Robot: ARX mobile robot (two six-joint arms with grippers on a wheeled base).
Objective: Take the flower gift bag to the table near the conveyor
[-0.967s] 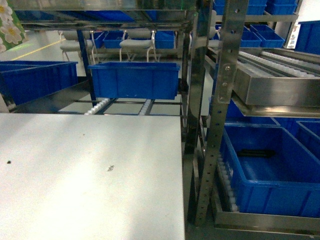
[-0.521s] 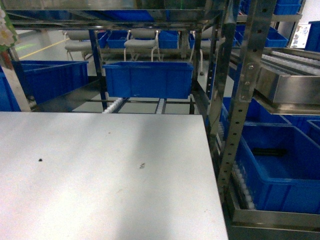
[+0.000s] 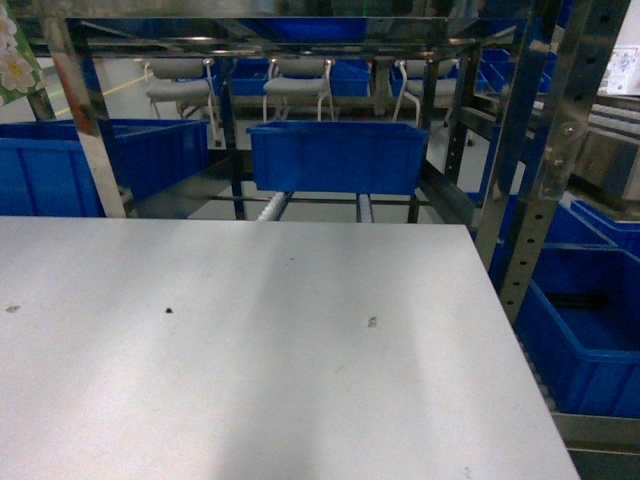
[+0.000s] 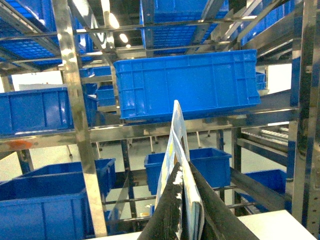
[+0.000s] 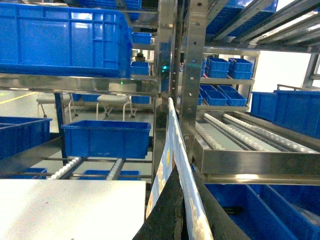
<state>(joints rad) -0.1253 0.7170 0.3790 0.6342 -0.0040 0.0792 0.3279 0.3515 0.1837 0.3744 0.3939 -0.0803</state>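
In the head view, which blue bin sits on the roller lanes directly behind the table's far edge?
The centre blue bin, resting on the conveyor; the others sit off to either side.

A rectangular blue plastic bin [image 3: 336, 157] sits straight ahead; another blue plastic bin [image 3: 585, 340] lies low at the right; three grey-seated metal chairs [image 3: 298, 88] stand on the floor behind; a perforated steel upright post [image 3: 548, 150] rises at right.

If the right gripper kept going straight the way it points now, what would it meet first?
Probably the steel rack upright straight ahead of the right gripper, which is shut on the gift bag; depth is unclear, so it might pass just beside it.
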